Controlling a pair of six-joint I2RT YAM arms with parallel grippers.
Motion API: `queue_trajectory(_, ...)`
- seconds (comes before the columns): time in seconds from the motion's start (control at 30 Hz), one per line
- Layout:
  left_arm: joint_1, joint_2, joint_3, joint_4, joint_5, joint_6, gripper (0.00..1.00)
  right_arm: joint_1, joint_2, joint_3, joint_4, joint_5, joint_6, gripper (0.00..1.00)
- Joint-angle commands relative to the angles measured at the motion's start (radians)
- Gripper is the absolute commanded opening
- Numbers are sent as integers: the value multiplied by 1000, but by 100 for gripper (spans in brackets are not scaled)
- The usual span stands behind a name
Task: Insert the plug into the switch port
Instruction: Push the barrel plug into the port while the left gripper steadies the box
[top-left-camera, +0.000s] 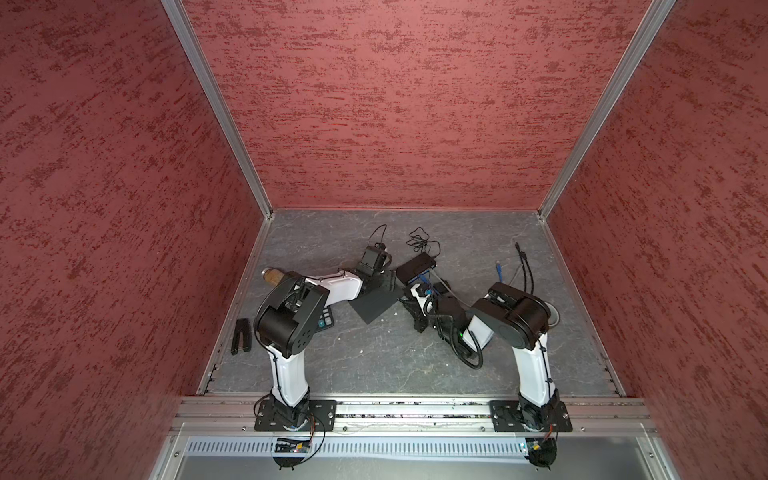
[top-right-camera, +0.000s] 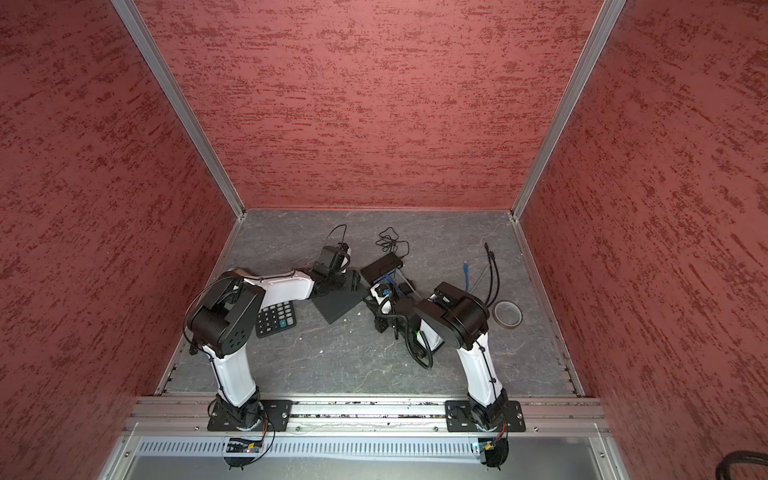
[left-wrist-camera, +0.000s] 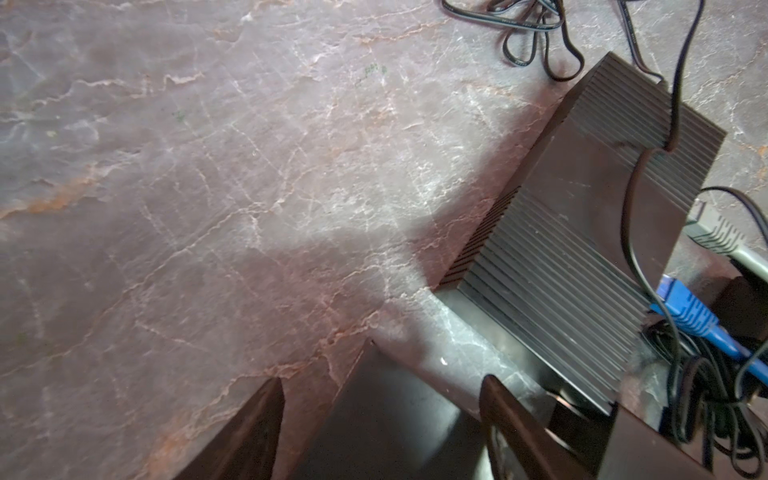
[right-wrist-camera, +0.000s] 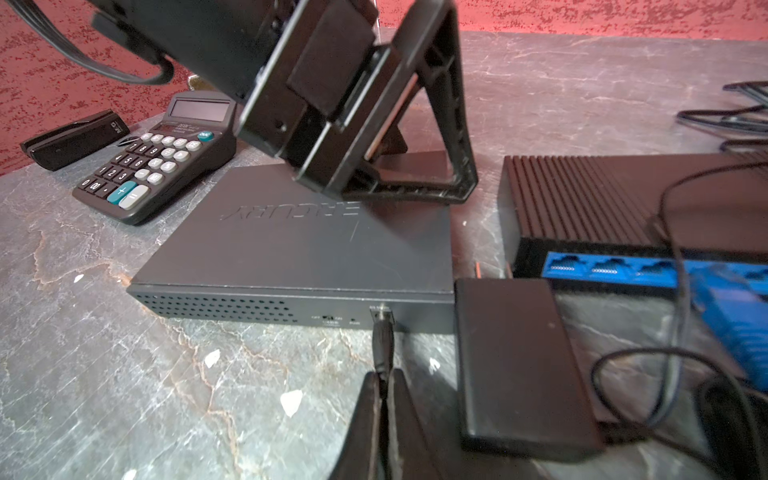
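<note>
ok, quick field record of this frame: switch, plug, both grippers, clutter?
switch: flat black switch, lying on the table
plug: black barrel plug, tip at the port in the switch's side; depth unclear
right gripper: shut on the plug's rear end
left gripper: open, over the switch's top, one finger apparently resting on it
clutter: ribbed switch with blue ports, black adapter box, calculator, stapler
</note>
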Motion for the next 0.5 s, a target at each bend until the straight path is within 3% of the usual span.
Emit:
queue_trajectory(0.0, -45, 49, -29, -77, 75, -3, 74, 7, 29, 73, -53, 0, -11, 6)
queue_trajectory(0.47, -80, 67, -27, -75, 75, 56, 74, 14, 45, 124, -138, 15, -33, 6)
